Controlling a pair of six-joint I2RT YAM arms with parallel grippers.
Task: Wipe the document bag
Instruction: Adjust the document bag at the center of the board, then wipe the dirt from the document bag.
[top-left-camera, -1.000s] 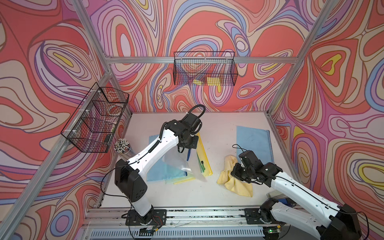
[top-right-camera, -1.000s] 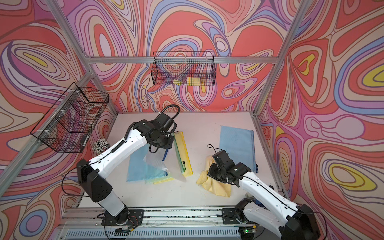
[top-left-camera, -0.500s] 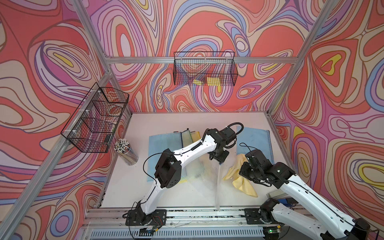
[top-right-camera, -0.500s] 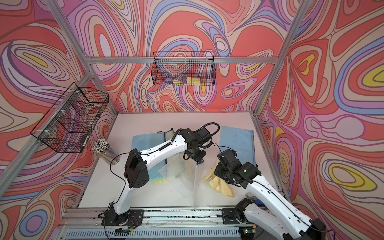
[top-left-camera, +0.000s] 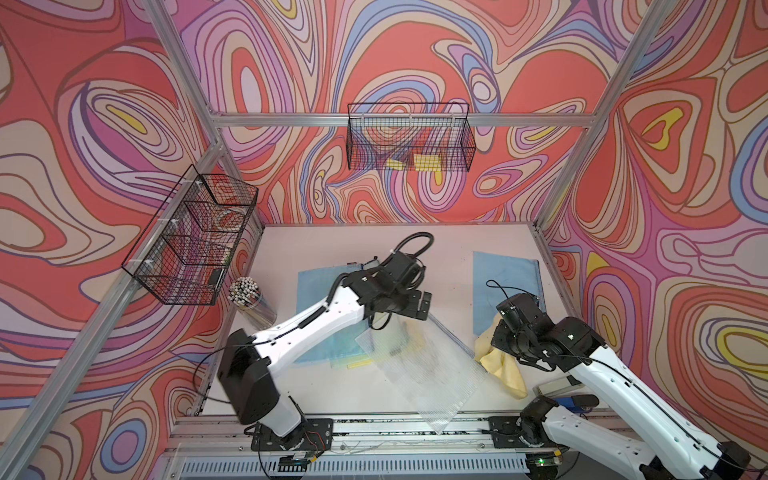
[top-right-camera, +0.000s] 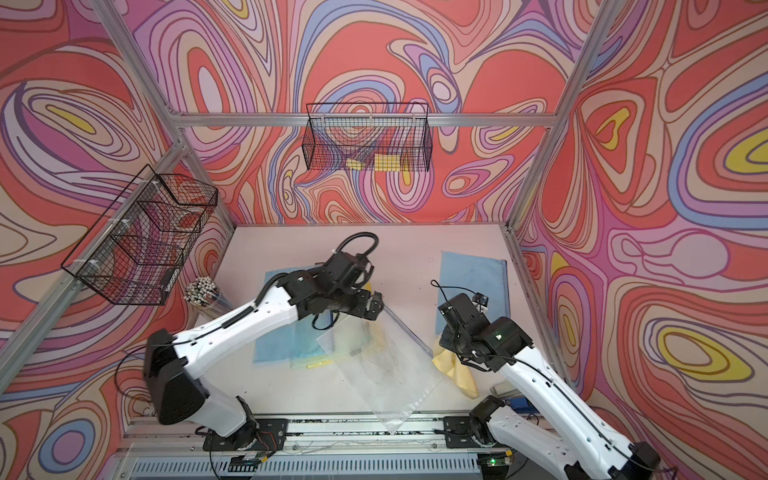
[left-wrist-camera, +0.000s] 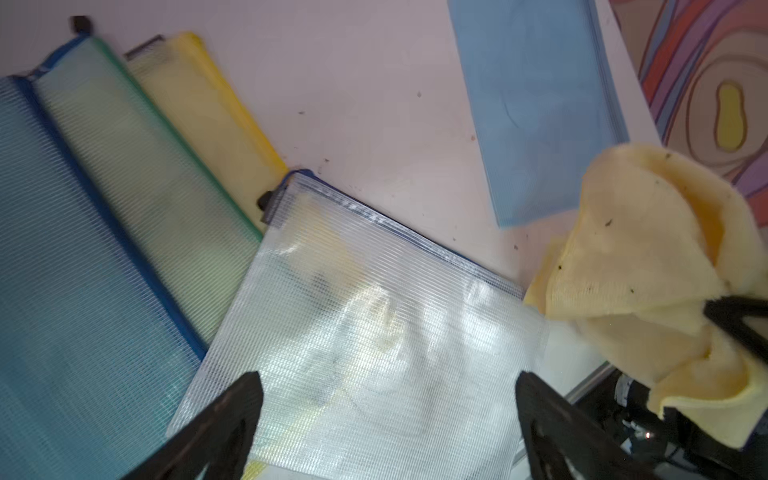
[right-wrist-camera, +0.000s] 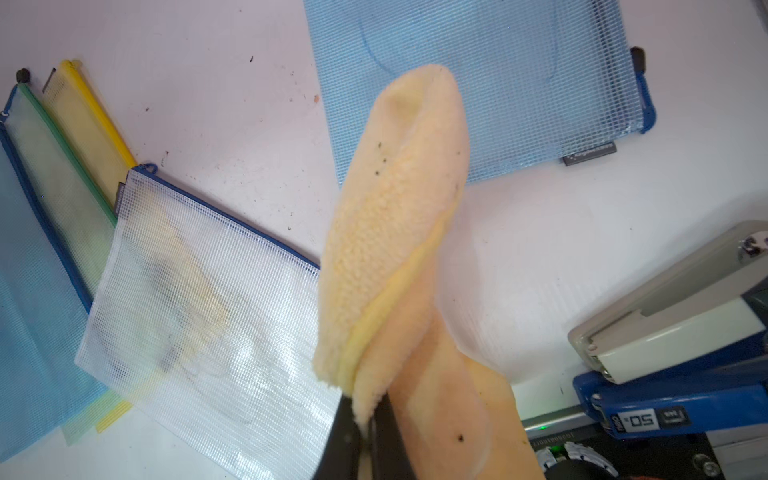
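A clear mesh document bag (top-left-camera: 419, 365) (top-right-camera: 382, 365) with a blue zip edge lies flat at the middle front of the table, one corner over the front rail. My left gripper (left-wrist-camera: 386, 386) (top-left-camera: 419, 305) hovers above the bag's far end, jaws wide apart with nothing between them. My right gripper (right-wrist-camera: 368, 419) is shut on a folded yellow cloth (right-wrist-camera: 395, 228) (top-left-camera: 503, 365). The cloth hangs just right of the bag's right edge. In the left wrist view the cloth (left-wrist-camera: 636, 257) sits beside the bag (left-wrist-camera: 374, 324).
A blue document bag (top-left-camera: 505, 278) lies at the back right. Blue, green and yellow bags (left-wrist-camera: 83, 249) are stacked left of the clear one, partly under it. A pen cup (top-left-camera: 249, 299) stands at the left edge. A grey and blue stapler (right-wrist-camera: 673, 324) sits front right.
The left arm carried the clear bag from the stack towards the middle, opened its jaws and let it go. The bag now lies flat. The right arm still holds the cloth beside it.
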